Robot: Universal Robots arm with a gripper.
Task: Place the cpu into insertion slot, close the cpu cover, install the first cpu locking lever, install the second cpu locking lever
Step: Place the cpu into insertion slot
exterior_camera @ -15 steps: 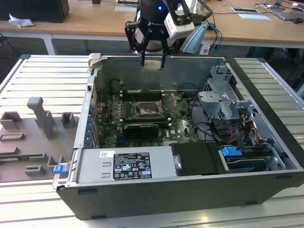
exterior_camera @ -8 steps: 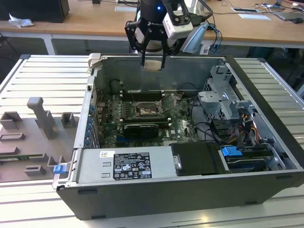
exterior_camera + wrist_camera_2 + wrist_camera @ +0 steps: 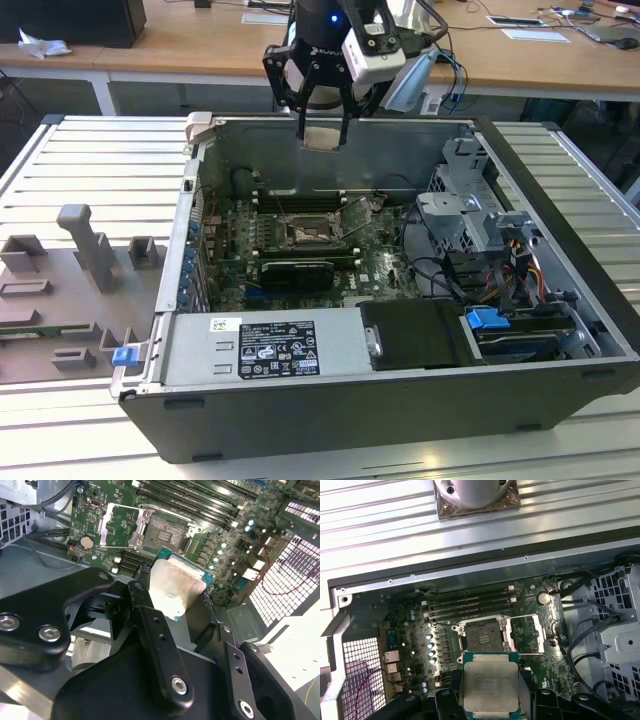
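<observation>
At the exterior view's left we see a grey fixture plate (image 3: 70,290) with moulded blocks lying on the ribbed metal table (image 3: 90,150), and a small blue clip (image 3: 123,355) at its near corner. Just beside it stands the open computer case (image 3: 300,430), with a labelled power supply (image 3: 275,350) along its lower edge.

In the upper centre of that frame the gripper (image 3: 322,140) hangs above the case. Its fingers (image 3: 140,597) are drawn in to the chip's width and pinch the cpu (image 3: 322,135) by two opposite edges, its pale metal top showing in both wrist views (image 3: 490,685). The cpu is in the air, well apart from the board.

Below it, in the middle of the green board, the insertion slot (image 3: 315,232) lies bare (image 3: 480,637). The cpu cover (image 3: 524,616) is swung open just beside the slot.

Toward the exterior view's right we see a metal drive cage (image 3: 470,210) and a blue connector (image 3: 487,322) among cables.
</observation>
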